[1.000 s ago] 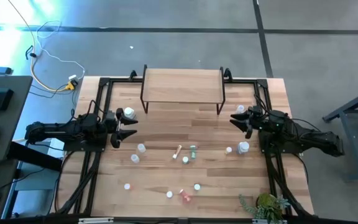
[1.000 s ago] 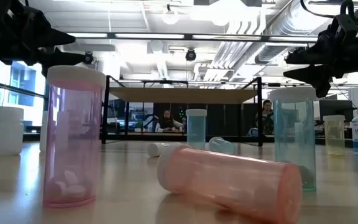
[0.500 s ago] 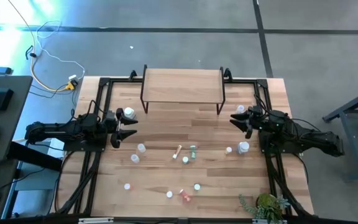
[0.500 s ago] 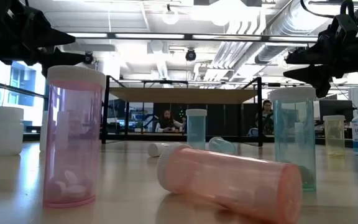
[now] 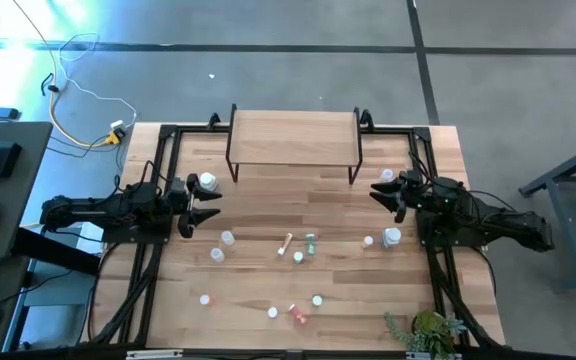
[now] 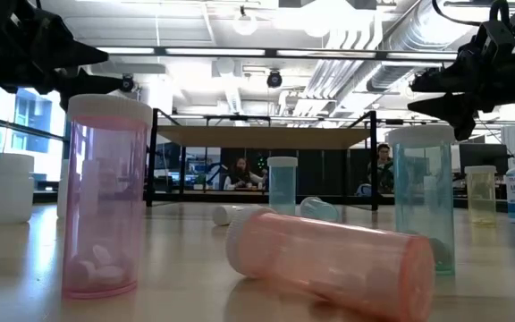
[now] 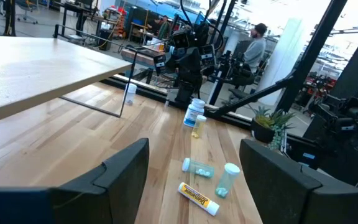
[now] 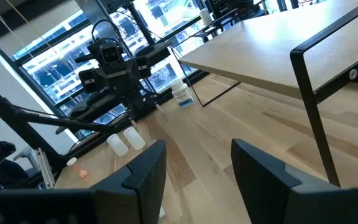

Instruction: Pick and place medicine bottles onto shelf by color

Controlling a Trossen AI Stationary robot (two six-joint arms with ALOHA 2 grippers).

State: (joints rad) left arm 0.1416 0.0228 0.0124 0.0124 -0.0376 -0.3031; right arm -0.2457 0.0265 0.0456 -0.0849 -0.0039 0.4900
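Observation:
Small medicine bottles lie scattered over the wooden table's middle and near part: a pink one upright [image 6: 105, 201], a pink one on its side [image 6: 329, 259], a bluish-green one upright [image 6: 423, 197], a yellow tube lying down [image 7: 197, 198]. White bottles stand beside each arm [image 5: 208, 182] [image 5: 392, 237]. The shelf [image 5: 293, 138], a light-wood board on black legs, stands at the far middle with nothing on it. My left gripper [image 5: 208, 203] hovers open at the table's left, my right gripper [image 5: 378, 192] open at its right; both point level toward the middle.
Black frame rails run along both table sides [image 5: 153, 200] [image 5: 438, 270]. A small green plant [image 5: 426, 330] sits at the near right corner. People sit in the room beyond the far edge [image 6: 240, 174]. Bare wood lies between the shelf and the bottles.

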